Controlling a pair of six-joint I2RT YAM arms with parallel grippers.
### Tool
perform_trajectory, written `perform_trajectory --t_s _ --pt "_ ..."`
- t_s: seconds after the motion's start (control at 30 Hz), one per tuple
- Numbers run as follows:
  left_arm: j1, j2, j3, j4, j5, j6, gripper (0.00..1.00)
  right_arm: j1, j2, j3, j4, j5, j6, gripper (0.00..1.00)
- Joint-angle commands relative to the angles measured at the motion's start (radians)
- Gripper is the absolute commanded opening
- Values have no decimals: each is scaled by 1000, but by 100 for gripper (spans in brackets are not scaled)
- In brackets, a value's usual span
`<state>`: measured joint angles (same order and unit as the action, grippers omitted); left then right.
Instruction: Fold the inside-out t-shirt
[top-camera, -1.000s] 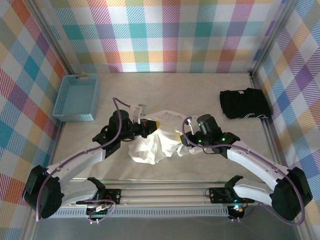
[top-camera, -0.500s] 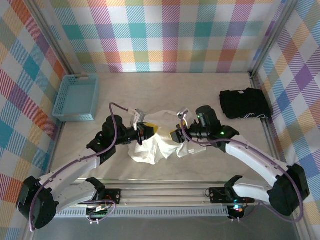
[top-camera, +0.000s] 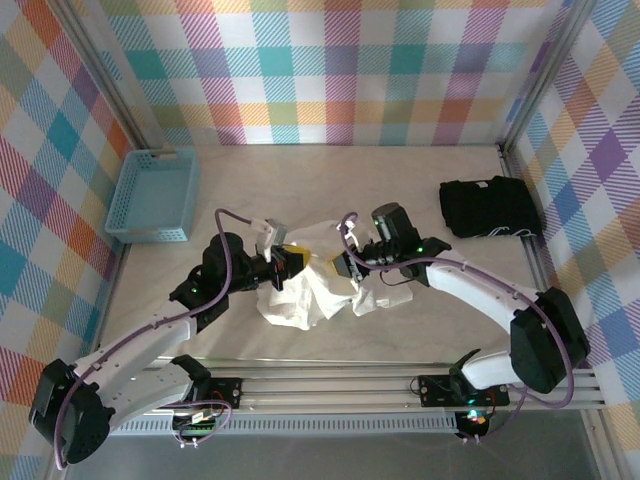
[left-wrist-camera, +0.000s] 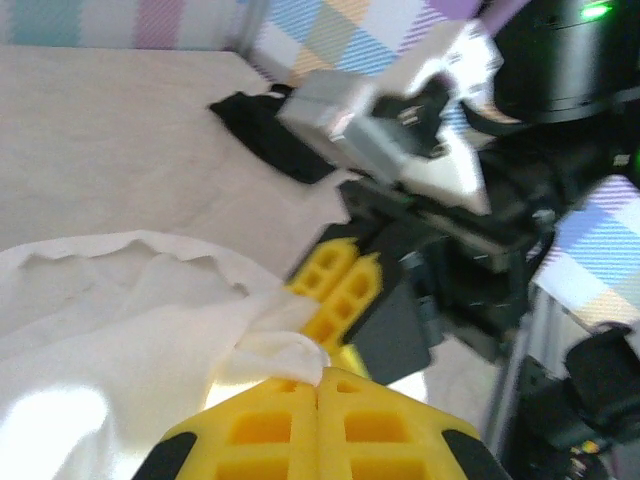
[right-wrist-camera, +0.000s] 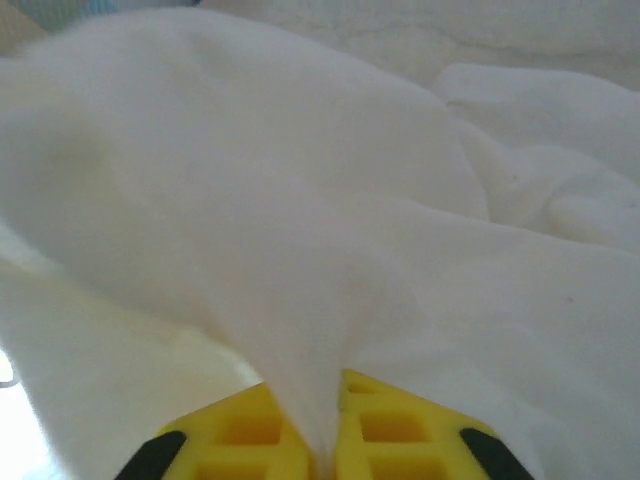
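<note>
The inside-out t-shirt lies bunched in a wrinkled white heap at the table's middle. My left gripper is at the heap's upper left, shut on a small fold of the shirt at its yellow tips. My right gripper faces it from the right, a short gap away. It is shut on a peak of the white cloth, which rises out of its jaws like a tent. The right gripper's yellow fingers show close ahead in the left wrist view.
A blue basket stands at the left wall. A black folded garment lies at the right wall, also visible as a dark shape in the left wrist view. Checked walls close off the table on three sides.
The right gripper swung left and toward the back, up to the left gripper, opened on the way and has now shut on the shirt. The left gripper kept its hold and barely shifted.
</note>
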<state>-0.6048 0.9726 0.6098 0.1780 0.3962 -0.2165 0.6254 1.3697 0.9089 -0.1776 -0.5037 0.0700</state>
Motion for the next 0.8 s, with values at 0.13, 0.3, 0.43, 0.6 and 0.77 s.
perform_trajectory --t_s 0.13,0.3,0.43,0.6,0.77 --pt "8 33 5 -145 -378 12 0 -62 -111 -8 246 -318 205 0" --pt "9 64 49 -214 -410 -4 12 -69 -88 -48 401 -367 318 0" --pt "7 26 59 -256 -396 -10 31 -69 -58 -51 409 -357 327 0" --pt "5 -114 21 -249 -341 -31 45 -74 -47 -48 394 -328 322 0" --pt "0 -155 -11 -123 -7 -31 48 -79 -40 -39 371 -311 311 0"
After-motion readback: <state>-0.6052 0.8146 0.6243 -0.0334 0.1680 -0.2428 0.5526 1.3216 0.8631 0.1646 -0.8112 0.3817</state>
